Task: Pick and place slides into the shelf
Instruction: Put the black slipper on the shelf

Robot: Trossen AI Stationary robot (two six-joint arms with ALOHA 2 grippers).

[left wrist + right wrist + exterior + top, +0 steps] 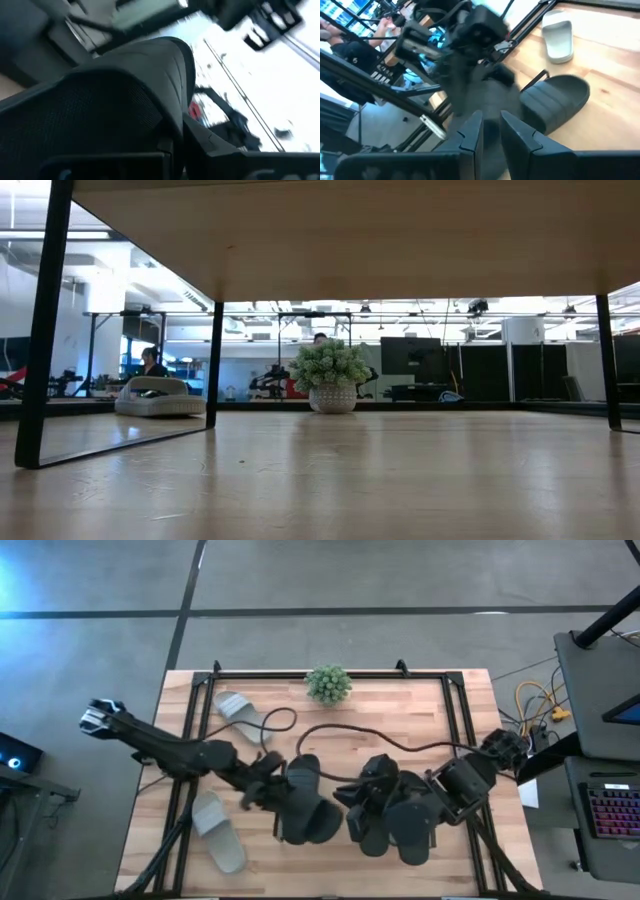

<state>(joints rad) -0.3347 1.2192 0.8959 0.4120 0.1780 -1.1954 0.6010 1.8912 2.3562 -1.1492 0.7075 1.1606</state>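
Note:
My left gripper point(265, 790) is shut on a black slide point(303, 802) left of the wood surface's middle; that slide point(150, 90) fills the left wrist view. My right gripper point(365, 805) reaches in from the right, its fingertips point(491, 135) a narrow gap apart. A blurred dark shape point(475, 95) lies in line with that gap. More black slides point(400, 832) show as dark shapes beneath it. Another black slide point(555, 102) lies sole down on the wood. Light grey slides lie far left point(237, 708) and near left point(218, 832). The shelf's wood board point(330, 240) spans overhead in the low view. My left gripper comes at the black slide level from the table's left side point(280, 795). The slide's ribbed strap point(170, 65) stands right before the wrist camera. The fingers show at the bottom of the view, shut on the slide's edge by the strap. My right gripper: whether its fingers touch the blurred dark shape I cannot tell.
A potted plant point(328, 683) stands at the far middle. A black cable point(340, 730) loops across the wood. Dark frame rails point(190, 740) run along both sides, and dark legs point(45, 330) stand in the low view. A light grey slide point(160, 395) lies far left there.

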